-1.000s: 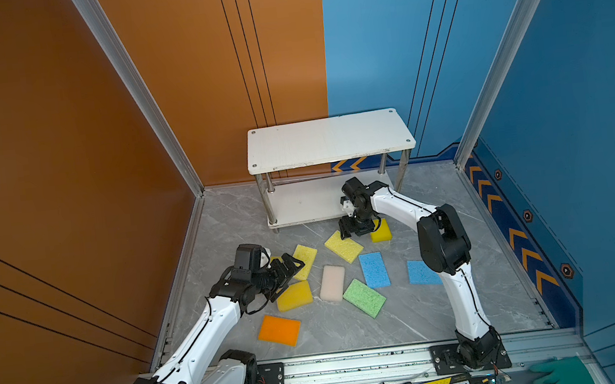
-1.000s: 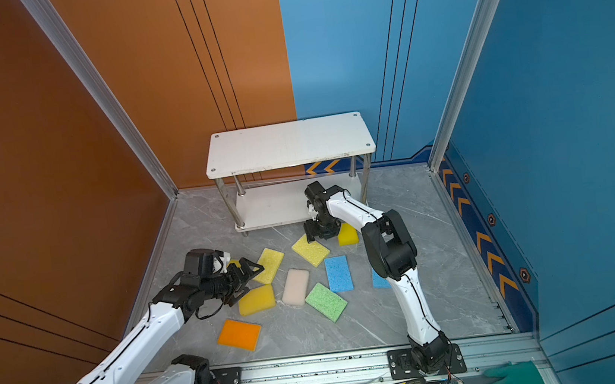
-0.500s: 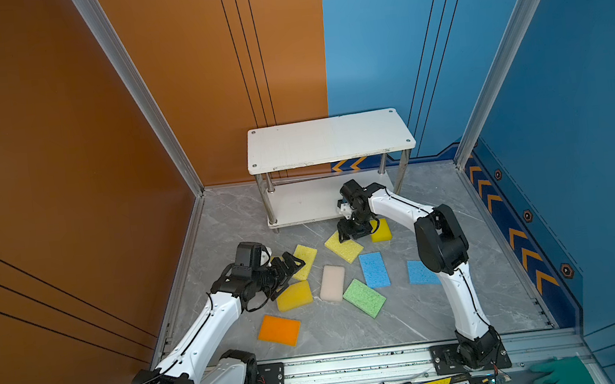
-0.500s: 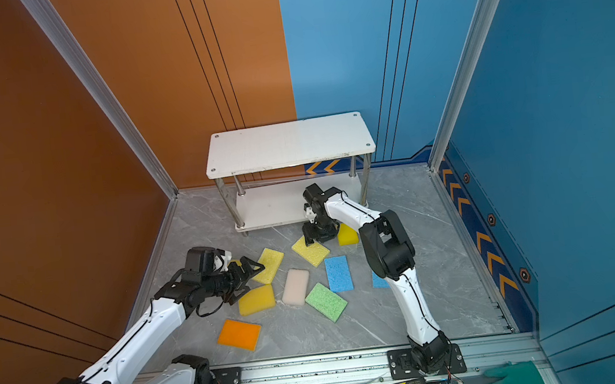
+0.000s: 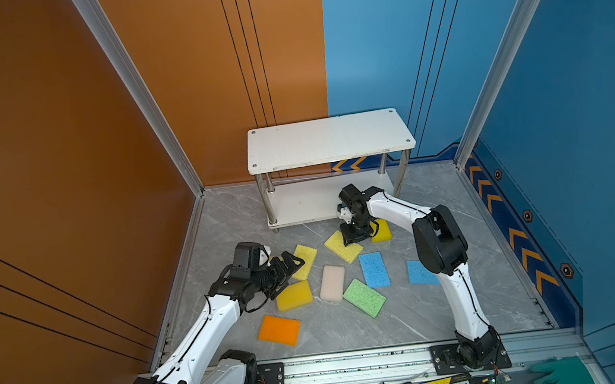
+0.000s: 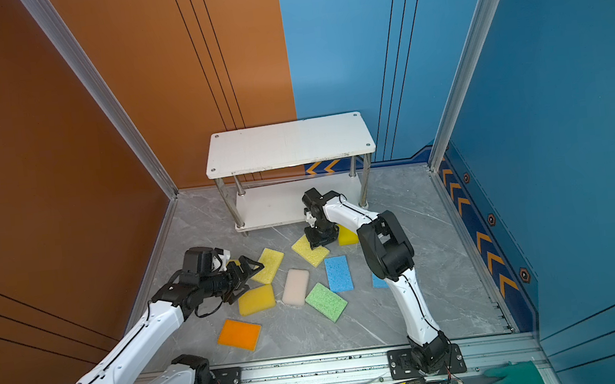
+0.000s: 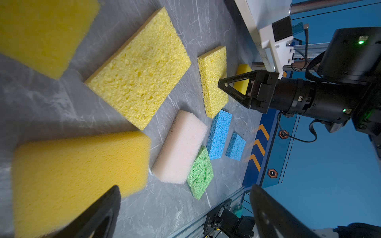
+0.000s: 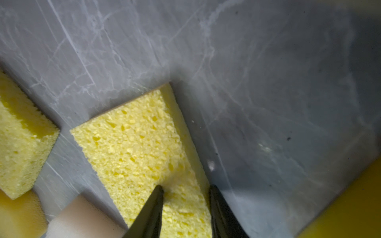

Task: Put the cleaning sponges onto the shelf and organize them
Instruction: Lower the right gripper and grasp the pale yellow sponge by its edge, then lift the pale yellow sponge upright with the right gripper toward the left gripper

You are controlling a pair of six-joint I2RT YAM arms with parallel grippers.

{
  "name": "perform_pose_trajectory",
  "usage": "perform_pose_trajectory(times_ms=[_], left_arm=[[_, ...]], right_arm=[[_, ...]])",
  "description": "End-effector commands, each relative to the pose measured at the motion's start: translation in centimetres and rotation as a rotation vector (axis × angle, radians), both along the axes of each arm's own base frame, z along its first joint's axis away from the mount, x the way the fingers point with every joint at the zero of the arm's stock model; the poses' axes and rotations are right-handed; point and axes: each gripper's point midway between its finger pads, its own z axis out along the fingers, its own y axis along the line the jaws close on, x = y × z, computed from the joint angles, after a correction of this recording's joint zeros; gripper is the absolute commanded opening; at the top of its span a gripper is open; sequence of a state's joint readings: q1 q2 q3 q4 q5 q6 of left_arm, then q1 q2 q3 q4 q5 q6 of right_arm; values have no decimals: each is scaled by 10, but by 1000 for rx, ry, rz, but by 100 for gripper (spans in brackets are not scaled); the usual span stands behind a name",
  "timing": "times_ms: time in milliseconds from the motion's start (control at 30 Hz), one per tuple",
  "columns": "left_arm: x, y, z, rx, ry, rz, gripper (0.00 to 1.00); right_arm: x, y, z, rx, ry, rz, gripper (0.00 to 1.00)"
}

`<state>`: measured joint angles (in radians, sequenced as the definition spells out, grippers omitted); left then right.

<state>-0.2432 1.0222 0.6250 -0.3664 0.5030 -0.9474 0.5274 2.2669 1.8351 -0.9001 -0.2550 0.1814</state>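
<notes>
Sponges (image 5: 364,298) crowd the middle of the counter (image 5: 477,299), leaving clear lanes along its right edge, at its front-right corner and in the back-left corner. The top board of the shelf (image 5: 328,144) lies open from above. Its lower board is reachable only between the metal posts (image 5: 268,201), with the right arm (image 5: 393,207) barring the right half.

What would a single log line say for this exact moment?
left end effector: open, near smooth yellow sponge | right end effector: astride edge of porous yellow sponge, grip unclear | shelf: no sponges visible on it
</notes>
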Motion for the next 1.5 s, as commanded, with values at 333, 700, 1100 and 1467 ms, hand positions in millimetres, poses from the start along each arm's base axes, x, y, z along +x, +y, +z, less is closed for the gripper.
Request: perform_pose_trajectory(times_ms=[333, 700, 1100, 1467], left_arm=[[2, -4, 25, -1, -77, -25, 98], [30, -43, 75, -100, -273, -105, 99], [49, -81, 134, -240, -432, -115, 89], [48, -79, 142, -254, -446, -82, 40]], right_arm=[[-12, 10, 46, 69, -57, -68, 0], [-44, 7, 135, 304, -25, -226, 0], [-104, 28, 210, 493, 7, -211, 0], [-133, 43, 225, 491, -27, -153, 0]])
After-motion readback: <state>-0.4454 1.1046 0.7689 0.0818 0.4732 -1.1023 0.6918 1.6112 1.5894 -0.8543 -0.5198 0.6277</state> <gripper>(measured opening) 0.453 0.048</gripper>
